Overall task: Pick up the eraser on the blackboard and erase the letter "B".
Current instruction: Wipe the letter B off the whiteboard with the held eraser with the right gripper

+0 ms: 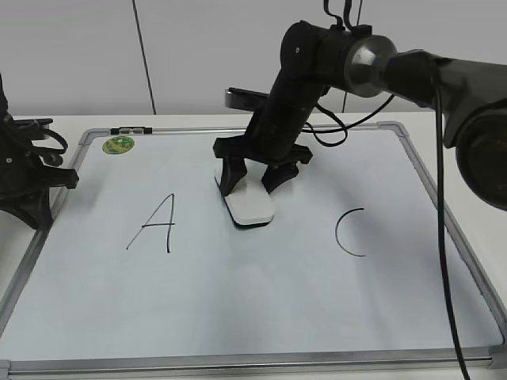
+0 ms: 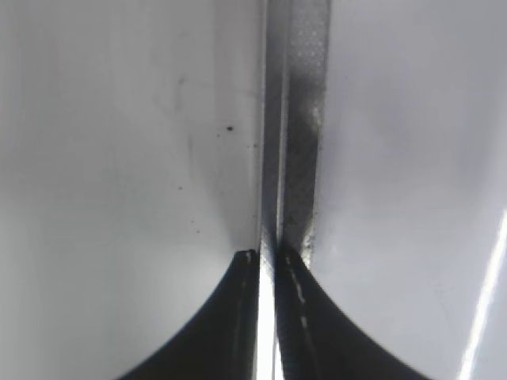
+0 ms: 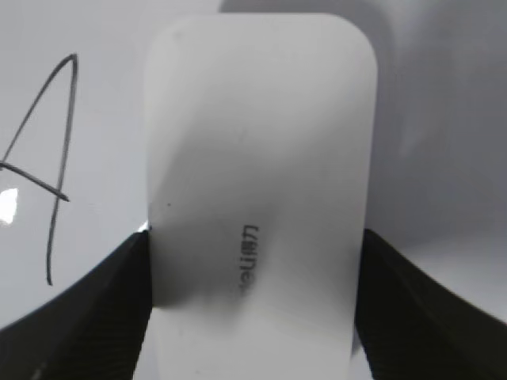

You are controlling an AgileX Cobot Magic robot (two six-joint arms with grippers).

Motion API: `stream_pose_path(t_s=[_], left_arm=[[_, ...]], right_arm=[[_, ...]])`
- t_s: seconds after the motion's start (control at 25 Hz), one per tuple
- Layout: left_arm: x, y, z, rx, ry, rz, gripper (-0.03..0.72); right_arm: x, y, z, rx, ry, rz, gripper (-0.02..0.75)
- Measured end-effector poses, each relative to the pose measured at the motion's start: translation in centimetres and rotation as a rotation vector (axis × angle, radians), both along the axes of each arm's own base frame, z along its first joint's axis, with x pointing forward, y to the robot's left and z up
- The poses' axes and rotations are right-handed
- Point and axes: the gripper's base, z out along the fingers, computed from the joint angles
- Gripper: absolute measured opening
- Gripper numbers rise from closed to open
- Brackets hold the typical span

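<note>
Now the right hand (image 1: pixel 252 180) grips the eraser (image 1: pixel 249 204), pressed on the blackboard (image 1: pixel 238 317) between "A" (image 1: pixel 154 224) and "C" (image 1: pixel 351 232); no "B" shows. Probably wiping ends; next, lift away. Left hand (image 2: pixel 268 261) closed.

A white table (image 1: pixel 71 125) carries the blackboard (image 1: pixel 238 317), whose silver frame lies flat on it.

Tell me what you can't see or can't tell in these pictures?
- The letter "B": no view shows it. The eraser and the right end effector cover the blackboard between "A" and "C", so whether any stroke remains cannot be told.
- The eraser's underside: hidden against the board.
- The eraser's small print: blurred in the right wrist view.
- The left end effector: partly cut off by the exterior view's left edge.
</note>
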Motion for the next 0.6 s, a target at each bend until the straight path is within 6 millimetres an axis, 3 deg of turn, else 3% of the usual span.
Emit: stream_pose_path(t_s=[0.24, 0.6], left_arm=[[0.0, 0.0, 0.0, 0.000, 0.000, 0.000, 0.038], [0.0, 0.0, 0.0, 0.000, -0.002, 0.000, 0.039]], right_arm=[[1.0, -2.4, 0.2, -0.032, -0.014, -0.042, 0.540], [1.1, -2.6, 0.2, -0.049, -0.020, -0.041, 0.540]])
